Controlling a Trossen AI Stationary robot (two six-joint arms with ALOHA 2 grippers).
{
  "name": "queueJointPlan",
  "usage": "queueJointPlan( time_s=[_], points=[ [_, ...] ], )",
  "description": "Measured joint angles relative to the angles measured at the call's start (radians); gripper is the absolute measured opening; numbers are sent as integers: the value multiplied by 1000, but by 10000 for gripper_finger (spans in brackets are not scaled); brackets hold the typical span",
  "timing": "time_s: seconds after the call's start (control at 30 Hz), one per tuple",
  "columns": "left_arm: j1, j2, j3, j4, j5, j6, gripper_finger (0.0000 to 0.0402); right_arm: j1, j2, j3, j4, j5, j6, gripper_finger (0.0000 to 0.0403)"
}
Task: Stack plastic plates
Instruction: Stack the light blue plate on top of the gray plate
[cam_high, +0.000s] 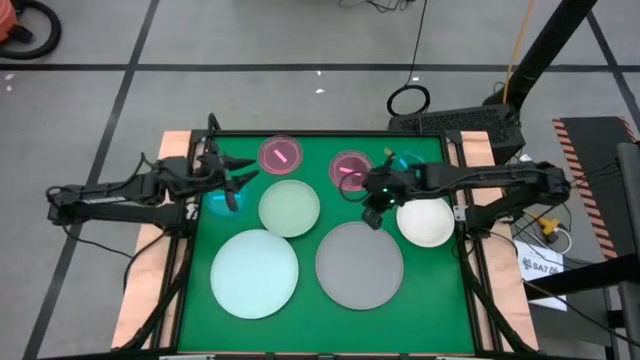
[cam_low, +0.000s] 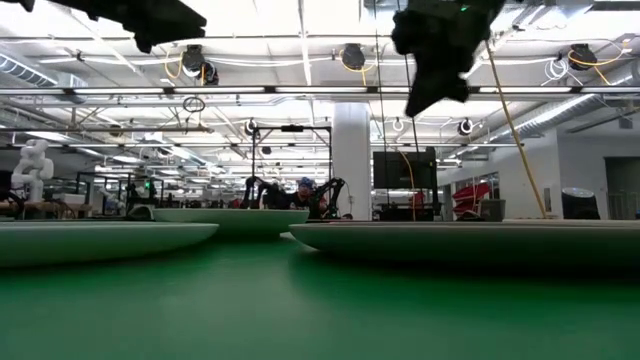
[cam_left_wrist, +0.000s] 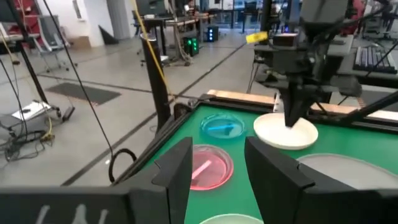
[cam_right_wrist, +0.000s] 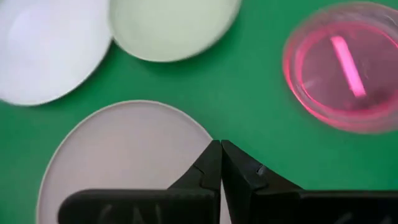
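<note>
Several plastic plates lie flat on the green mat (cam_high: 330, 200) with nothing on them. There is a large pale mint one (cam_high: 254, 272), a large grey one (cam_high: 359, 264), a medium pale green one (cam_high: 289, 207) and a small white one (cam_high: 425, 221). Two pink ones (cam_high: 279, 153) (cam_high: 350, 168) and two teal ones (cam_high: 225, 200) (cam_high: 408, 162) are also there. My left gripper (cam_high: 232, 172) hangs open and level above the left teal plate. My right gripper (cam_high: 372, 212) is shut with nothing in it. It slants down above the grey plate's far edge (cam_right_wrist: 186, 124).
Wooden rails (cam_high: 175, 150) frame the mat on the left and right. My right arm (cam_left_wrist: 305, 62) stands over the white plate (cam_left_wrist: 286, 132) in the left wrist view. Bare mat (cam_right_wrist: 249, 106) lies between the grey, pale green (cam_right_wrist: 171, 25) and pink (cam_right_wrist: 348, 68) plates.
</note>
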Motion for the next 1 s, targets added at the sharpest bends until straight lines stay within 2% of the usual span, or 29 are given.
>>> queueJointPlan(
  time_s=[0.2,0.33,0.53,0.73,1.0],
  points=[
    [-1,7,13,-46,0,-20,154,24,113,0,217,0,-72,2],
    [-1,8,13,-46,0,-44,154,57,164,5,311,-2,6,2],
    [0,6,13,-22,0,-76,154,112,245,104,317,5,176,2],
    [-1,5,13,-54,6,-130,154,166,370,258,302,4,309,2],
    [-53,-10,13,-14,21,-132,154,249,601,522,123,6,399,2]
  ],
)
